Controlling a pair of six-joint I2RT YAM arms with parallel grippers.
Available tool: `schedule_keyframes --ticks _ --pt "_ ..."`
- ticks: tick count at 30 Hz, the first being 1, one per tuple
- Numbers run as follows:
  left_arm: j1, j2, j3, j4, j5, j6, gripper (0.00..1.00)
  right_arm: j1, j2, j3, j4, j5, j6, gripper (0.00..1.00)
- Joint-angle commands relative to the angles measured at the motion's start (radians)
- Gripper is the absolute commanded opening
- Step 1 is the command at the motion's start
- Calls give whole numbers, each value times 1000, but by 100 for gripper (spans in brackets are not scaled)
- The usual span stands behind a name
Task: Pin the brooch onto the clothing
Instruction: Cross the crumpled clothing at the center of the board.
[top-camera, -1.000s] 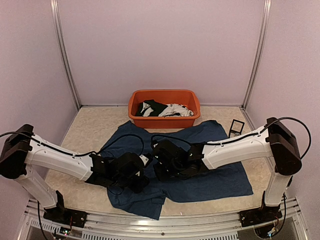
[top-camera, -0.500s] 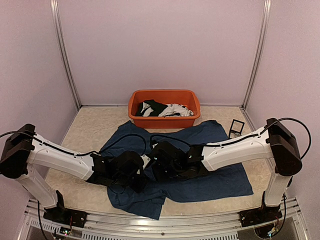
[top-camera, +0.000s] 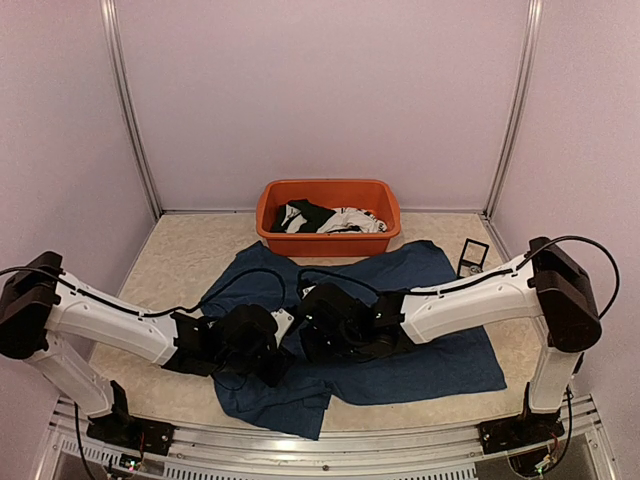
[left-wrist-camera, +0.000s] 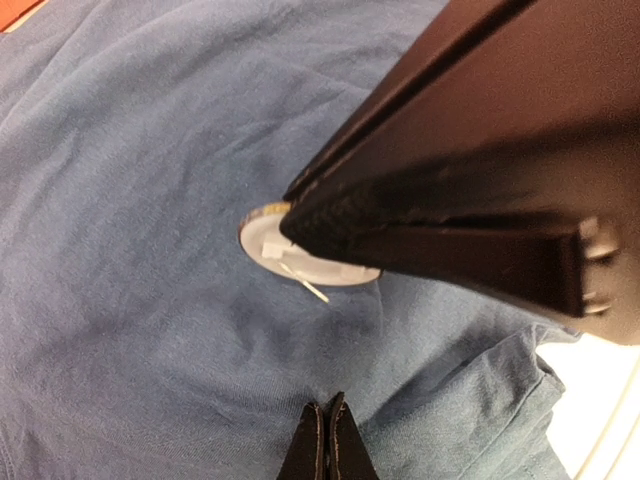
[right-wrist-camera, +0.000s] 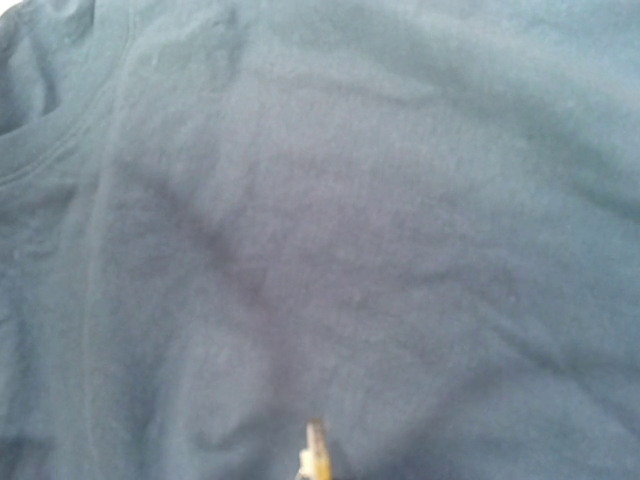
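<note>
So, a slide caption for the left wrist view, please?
Right gripper holds the brooch on the navy T-shirt; left gripper shut.

Overhead view: soft, even light, seemingly from above, moderately bright, with a lilac cast on the walls (top-camera: 320, 100) and no glare. Only faint, diffuse shadows sit on the navy T-shirt (top-camera: 440, 365). The picture is sharp, and the upright corner rails (top-camera: 128, 110) lean slightly outward near the edges. Left wrist view: brighter, so the shirt reads mid-blue. The brooch (left-wrist-camera: 300, 265) is fairly crisp, while the right arm's black fingers (left-wrist-camera: 450, 230), close to the lens, are soft-edged and shade the fabric below them. Right wrist view: dim, grainy and blurred throughout, with folds showing only as smudged dark bands.
</note>
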Motion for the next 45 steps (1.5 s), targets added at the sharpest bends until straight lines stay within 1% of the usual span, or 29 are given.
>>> schedule_keyframes --ticks 1,12,21,45 --pt "2 -41 -31 59 -15 -12 0 19 34 -10 24 -15 17 0" --pt "2 -48 -40 75 -36 -13 0 35 40 -4 36 -51 13 0" --pt "1 -33 -35 67 -59 -30 0 49 19 -24 30 -44 11 0" --pt "2 12 24 -9 -80 -49 0 83 -54 -66 56 -58 -47 0"
